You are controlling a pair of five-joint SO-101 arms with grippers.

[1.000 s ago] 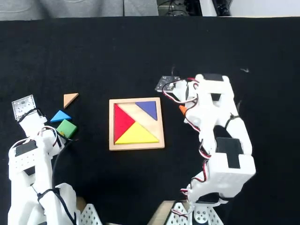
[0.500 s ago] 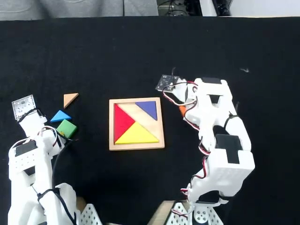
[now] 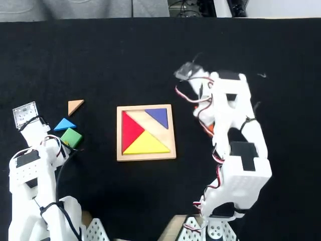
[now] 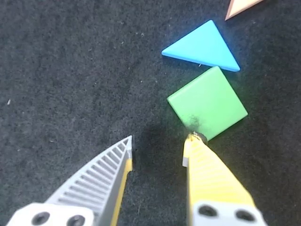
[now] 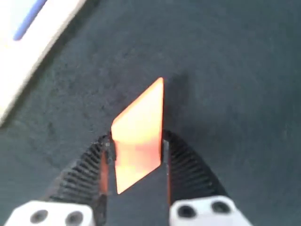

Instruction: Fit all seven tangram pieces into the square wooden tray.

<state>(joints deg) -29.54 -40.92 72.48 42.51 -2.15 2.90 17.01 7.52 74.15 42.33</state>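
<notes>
The square wooden tray (image 3: 146,156) lies mid-table and holds a red triangle (image 3: 130,129), a yellow triangle (image 3: 146,144) and a dark blue piece (image 3: 157,116). To its right, my right gripper (image 5: 136,141) is shut on an orange piece (image 5: 139,125), raised off the cloth; a sliver of that orange piece (image 3: 211,128) peeks out under the arm. Left of the tray lie a tan triangle (image 3: 75,106), a light blue triangle (image 4: 203,43) and a green square (image 4: 207,103). My left gripper (image 4: 160,143) stands open, one fingertip touching the green square's edge.
Black cloth covers the table. The tray's corner (image 5: 28,61) shows beside the held orange piece. Bare cloth stretches behind the tray and to the far right. Both arm bases stand at the near edge.
The right arm has turned its wrist and closed its gripper on the orange piece by the tray's right side. The left arm has not moved.
</notes>
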